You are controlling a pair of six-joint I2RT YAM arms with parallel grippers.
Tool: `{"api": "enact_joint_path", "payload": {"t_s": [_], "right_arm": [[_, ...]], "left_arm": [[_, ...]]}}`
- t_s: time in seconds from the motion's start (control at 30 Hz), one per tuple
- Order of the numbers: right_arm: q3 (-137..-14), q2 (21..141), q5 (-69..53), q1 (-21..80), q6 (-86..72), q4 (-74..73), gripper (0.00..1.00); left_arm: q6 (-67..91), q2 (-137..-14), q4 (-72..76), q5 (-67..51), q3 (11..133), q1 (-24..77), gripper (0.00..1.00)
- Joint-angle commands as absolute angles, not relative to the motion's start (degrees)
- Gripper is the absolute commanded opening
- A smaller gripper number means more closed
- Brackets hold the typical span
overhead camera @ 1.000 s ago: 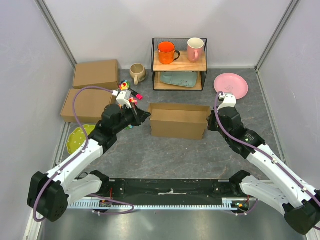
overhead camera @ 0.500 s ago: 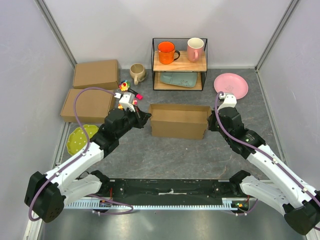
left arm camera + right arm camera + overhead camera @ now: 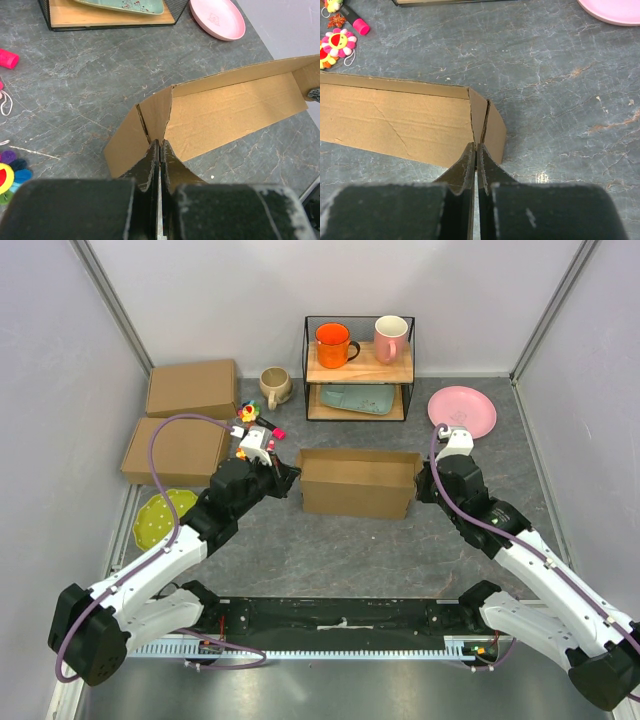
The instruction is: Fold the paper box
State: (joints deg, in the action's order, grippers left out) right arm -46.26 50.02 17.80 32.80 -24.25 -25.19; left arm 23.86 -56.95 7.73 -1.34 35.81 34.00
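Since the earlier frame, the left claw has been turned a little. The left claw (image 3: pixel 291 478) has stayed at the left end of the paper box (image 3: pixel 358 485), where it was before. No shift is seen in the right arm or in the box.

The box is set in the middle of the worktop, lengthwise between the two claws and in front of the wire rack (image 3: pixel 358 368). It is partly folded, with its long walls raised and its short end flaps bent inward.

From the left wrist, the left claw (image 3: pixel 159 145) is seen pinched narrow, its tips meeting the fold of the end flaps of the box (image 3: pixel 235 110). Whether cardboard is nipped between them cannot be told.

The right claw (image 3: pixel 420 483) is placed at the right end. From its wrist, the claw (image 3: pixel 475 147) is likewise seen nearly closed, its tips at the bent end flaps of the box (image 3: pixel 395 125).

Two flat boxes (image 3: pixel 190 390) are kept near the far left corner, and a pink plate (image 3: pixel 462 411) lies toward the far right corner.
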Motion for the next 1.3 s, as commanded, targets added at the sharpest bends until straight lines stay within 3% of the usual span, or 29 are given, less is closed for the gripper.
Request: {"api": "enact_joint_path", "payload": {"t_s": [0.0,0.27,0.77,0.83,0.97,1.03,1.27], "right_arm": [[-45.9,48.9,16.3,33.0,-25.3,-23.9,0.04],[-48.3,50.0,14.8,33.0,-26.1,-23.6,0.04],[-40.0,48.3,17.6,33.0,-25.1,-23.1,0.02],[-40.2,47.9,18.1,33.0,-25.2,-23.5,0.07],[-42.7,47.2,19.5,33.0,-25.5,-23.7,0.39],[-44.5,47.7,20.3,33.0,-25.3,-23.8,0.46],[-48.4,49.3,21.8,33.0,-24.5,-23.6,0.53]], "left_arm": [[21.3,-57.6,4.0,-0.2,35.5,34.8,0.02],[21.1,-58.3,4.0,1.6,35.5,36.2,0.02],[22.8,-59.4,7.0,6.9,31.7,41.0,0.02],[22.2,-59.2,7.0,7.6,31.6,41.3,0.02],[21.1,-59.4,5.6,9.8,32.3,42.2,0.02],[20.7,-59.5,5.1,10.6,32.5,42.4,0.02],[20.3,-59.8,3.9,11.9,33.0,42.9,0.02]]}}
